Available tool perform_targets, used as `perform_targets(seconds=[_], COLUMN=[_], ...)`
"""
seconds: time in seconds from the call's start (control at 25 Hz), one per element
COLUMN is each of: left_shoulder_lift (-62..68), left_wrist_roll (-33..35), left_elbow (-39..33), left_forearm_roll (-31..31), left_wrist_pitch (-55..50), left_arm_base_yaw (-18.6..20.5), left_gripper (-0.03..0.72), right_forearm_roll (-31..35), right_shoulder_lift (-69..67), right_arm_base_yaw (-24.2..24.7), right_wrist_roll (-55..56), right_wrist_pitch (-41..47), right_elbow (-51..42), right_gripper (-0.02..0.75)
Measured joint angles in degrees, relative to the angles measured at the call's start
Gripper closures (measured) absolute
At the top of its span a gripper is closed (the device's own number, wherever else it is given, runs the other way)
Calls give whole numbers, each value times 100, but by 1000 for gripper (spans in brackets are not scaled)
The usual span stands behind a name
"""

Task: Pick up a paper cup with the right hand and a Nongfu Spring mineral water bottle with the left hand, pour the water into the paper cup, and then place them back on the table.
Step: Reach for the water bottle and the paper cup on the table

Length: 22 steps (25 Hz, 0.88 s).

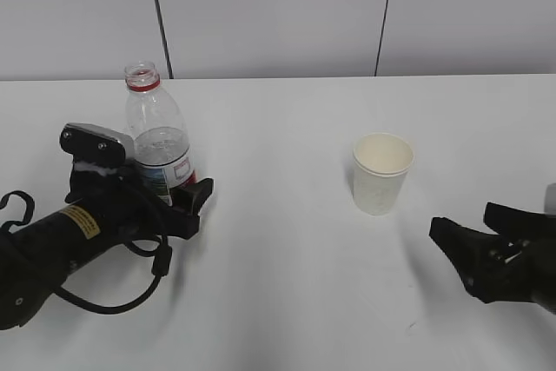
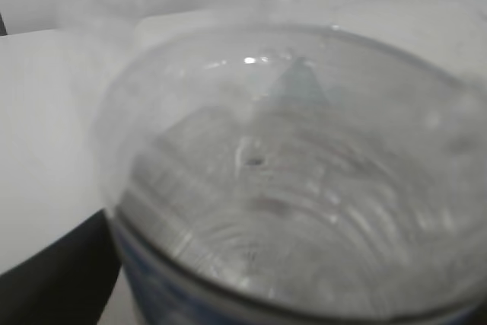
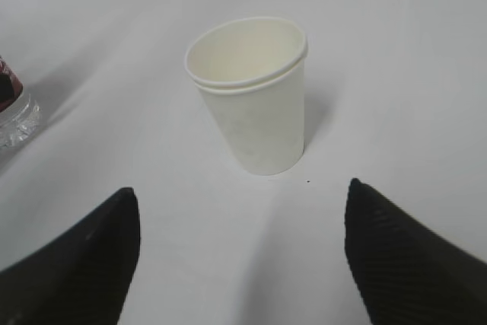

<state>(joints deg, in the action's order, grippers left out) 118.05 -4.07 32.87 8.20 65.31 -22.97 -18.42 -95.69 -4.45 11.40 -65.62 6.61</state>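
At the left, the uncapped Nongfu Spring mineral water bottle (image 1: 157,128) stands upright on the table (image 1: 287,258), roughly half full of water. The left hand (image 1: 178,190) has its fingers around the bottle's lower body; whether they press it cannot be told. Right of centre, the paper cup (image 1: 382,173) stands empty. The right hand (image 1: 469,245) moves toward it, fingers spread wide, holding nothing.

plain white table (image 1: 287,293), open clear water bottle (image 1: 156,136) standing upright at left, off-white paper cup (image 1: 381,175) standing upright right of centre, well apart
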Motion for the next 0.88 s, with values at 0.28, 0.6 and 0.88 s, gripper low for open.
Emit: perform_targets(seconds=[0.28, 0.6, 0.88], left_shoulder_lift=[0, 0, 0], left_wrist_roll=[-10, -10, -10], left_elbow=[0, 0, 5], left_forearm_roll=[197, 241, 241], left_wrist_pitch=[0, 0, 0], left_arm_base_yaw=[0, 0, 0], left_gripper=[94, 95, 95], right_forearm_roll=[-155, -215, -347], right_shoulder_lift=[-696, -1423, -1780], right_arm_base_yaw=[0, 0, 0], right_wrist_roll=[61, 70, 70], right_wrist_pitch=[0, 0, -12], right_elbow=[493, 1236, 1785], right_gripper=[114, 112, 112])
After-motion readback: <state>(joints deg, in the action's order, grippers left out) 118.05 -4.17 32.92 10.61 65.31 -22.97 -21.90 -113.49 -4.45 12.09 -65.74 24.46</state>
